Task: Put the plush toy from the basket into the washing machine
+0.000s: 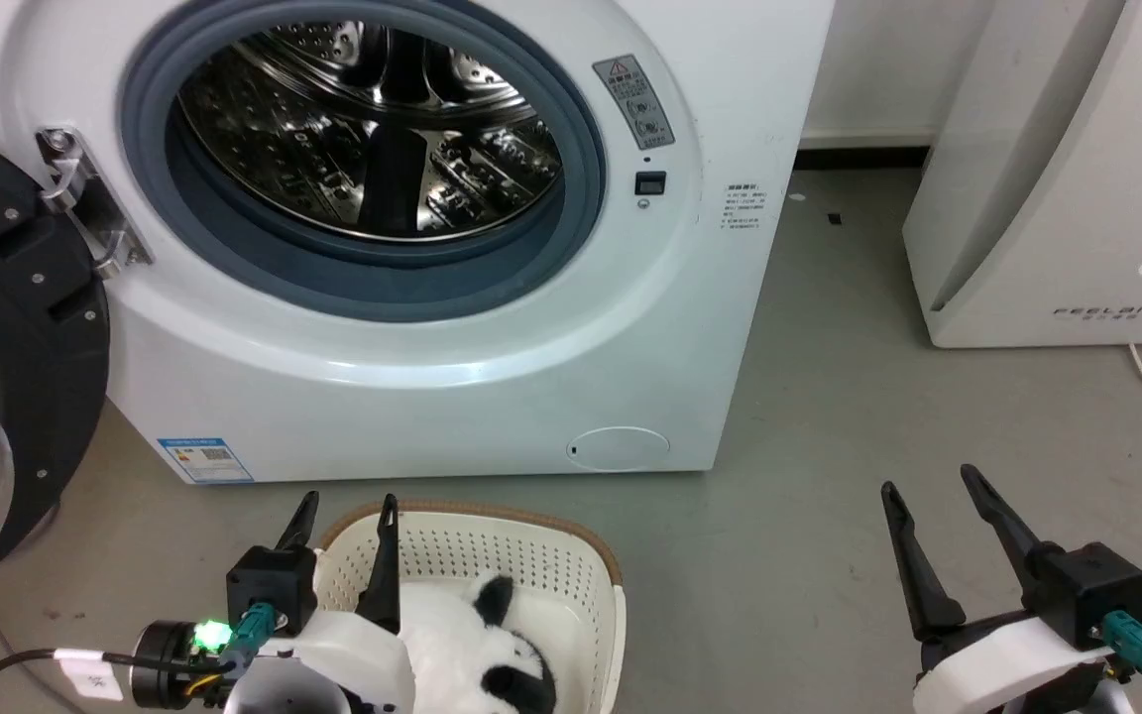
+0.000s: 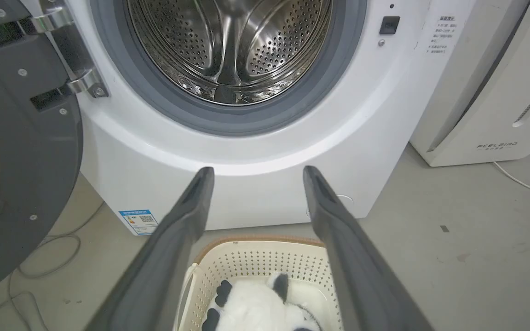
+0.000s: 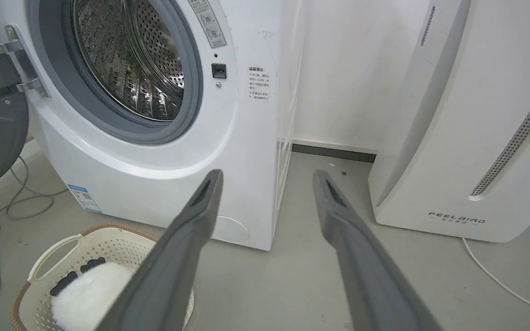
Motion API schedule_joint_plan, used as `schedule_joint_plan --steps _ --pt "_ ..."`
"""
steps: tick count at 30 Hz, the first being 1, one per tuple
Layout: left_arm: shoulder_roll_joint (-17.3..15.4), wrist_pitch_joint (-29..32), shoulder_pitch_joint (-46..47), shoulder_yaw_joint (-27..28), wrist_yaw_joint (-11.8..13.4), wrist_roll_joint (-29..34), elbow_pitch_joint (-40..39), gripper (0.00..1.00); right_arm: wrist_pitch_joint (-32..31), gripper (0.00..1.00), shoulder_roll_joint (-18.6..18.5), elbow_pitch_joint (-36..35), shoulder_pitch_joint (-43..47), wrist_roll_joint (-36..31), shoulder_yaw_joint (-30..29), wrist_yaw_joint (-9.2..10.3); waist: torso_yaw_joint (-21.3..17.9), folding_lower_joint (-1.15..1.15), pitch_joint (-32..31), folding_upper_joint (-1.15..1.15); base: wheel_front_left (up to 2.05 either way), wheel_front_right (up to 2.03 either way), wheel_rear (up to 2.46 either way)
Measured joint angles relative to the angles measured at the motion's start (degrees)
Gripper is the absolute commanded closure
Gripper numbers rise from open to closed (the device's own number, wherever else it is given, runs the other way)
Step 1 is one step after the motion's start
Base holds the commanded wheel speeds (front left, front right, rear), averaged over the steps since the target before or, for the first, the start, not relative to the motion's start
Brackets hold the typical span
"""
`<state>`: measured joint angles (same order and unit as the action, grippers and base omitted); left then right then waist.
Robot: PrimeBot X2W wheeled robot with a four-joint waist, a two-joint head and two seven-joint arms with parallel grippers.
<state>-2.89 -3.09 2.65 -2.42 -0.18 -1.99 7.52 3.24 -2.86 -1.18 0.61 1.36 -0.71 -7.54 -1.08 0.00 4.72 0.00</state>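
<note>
Left gripper (image 1: 350, 500): I am holding it spread wide and empty, above the left end of the basket (image 1: 571, 555). Right gripper (image 1: 928, 478): also gaping, gripping nothing, hanging over the grey floor (image 1: 809, 416), well apart. The plush toy (image 1: 472, 645) is lying in the basket, just before the washing machine (image 1: 452, 397). Its dark door (image 1: 6, 327) is standing swung open on the left. A white FEELBIRD appliance (image 1: 1047, 198) is standing on the right.
</note>
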Motion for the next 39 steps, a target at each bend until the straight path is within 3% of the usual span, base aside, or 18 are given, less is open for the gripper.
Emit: schedule_joint_plan --steps 24,39 --pt "-1.86 -1.07 11.71 -2.83 -2.21 -1.75 18.66 0.0 2.76 0.0 0.0 -3.14 -2.74 1.83 0.32 0.0 -1.89 0.0 10.8 0.0 0.0 0.0 0.0" --pt "-4.71 1.92 19.43 -5.91 -3.22 -2.34 30.31 0.0 4.47 0.0 0.0 -4.9 -4.73 3.37 0.46 0.0 -3.81 0.01 18.19 0.0 0.0 0.0 0.0"
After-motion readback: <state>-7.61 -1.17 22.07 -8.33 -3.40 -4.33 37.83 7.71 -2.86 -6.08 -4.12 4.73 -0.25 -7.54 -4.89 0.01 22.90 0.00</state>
